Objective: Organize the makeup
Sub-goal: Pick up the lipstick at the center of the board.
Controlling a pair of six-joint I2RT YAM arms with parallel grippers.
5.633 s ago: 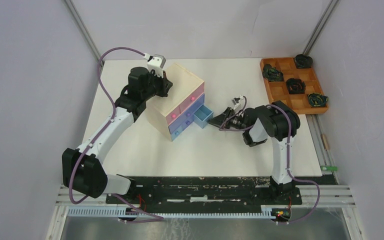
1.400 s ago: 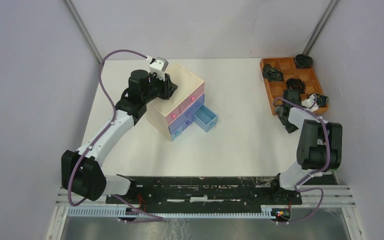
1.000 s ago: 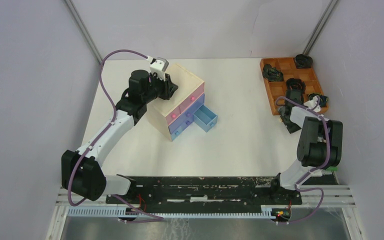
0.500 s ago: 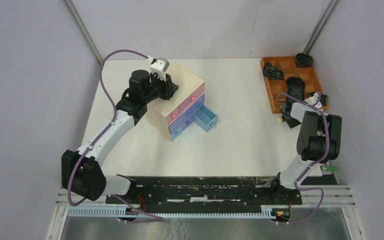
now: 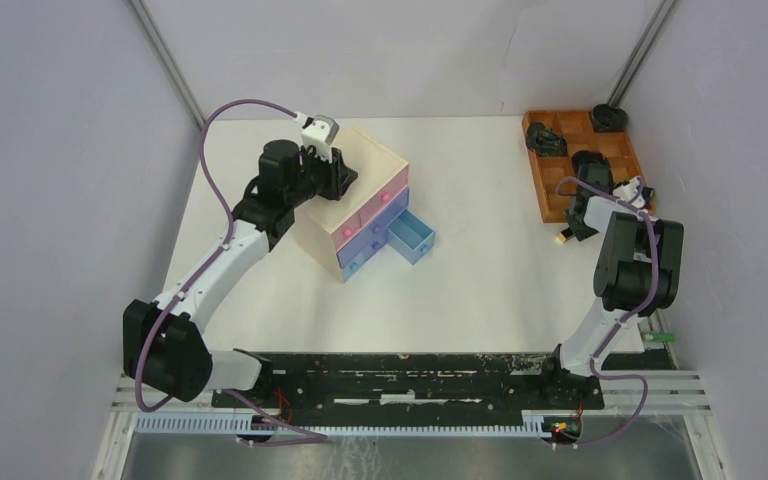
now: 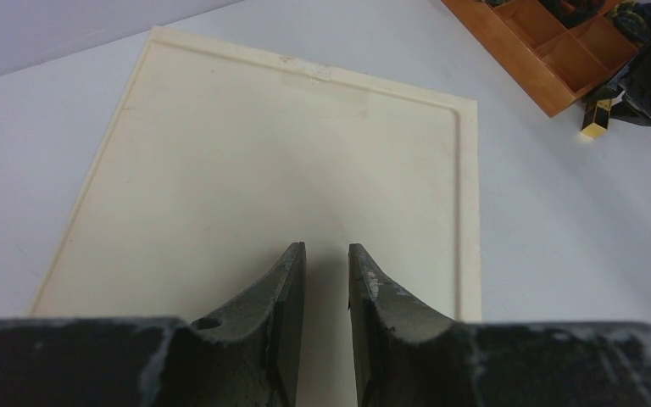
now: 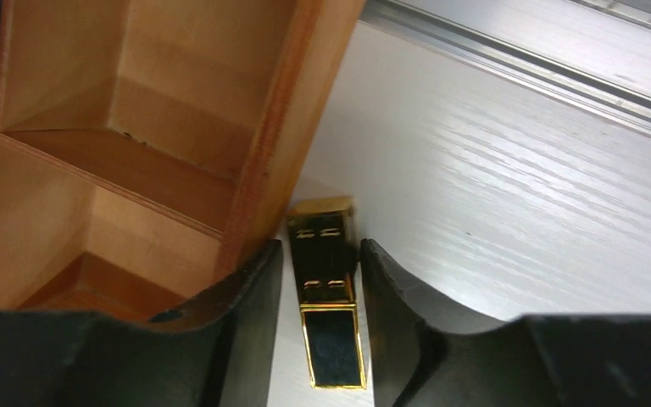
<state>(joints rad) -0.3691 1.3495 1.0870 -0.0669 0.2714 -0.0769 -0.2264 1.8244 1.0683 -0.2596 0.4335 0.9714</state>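
Right claw [image 7: 318,280] advanced; gold tube [image 7: 329,322] between fingers.

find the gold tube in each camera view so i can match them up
Top external: gold tube lies on the table by the near left corner of the wooden tray, under the right gripper.
Left wrist: far upper right, beside that tray corner.
Right wrist: centre, between the fingers.
Shared landmark: the wooden tray.

One gold tube [image 7: 327,288], one tray [image 5: 548,178]

White arm links with black joints, purple cables (looped), scuffed dark claw fingers [image 6: 288,297]
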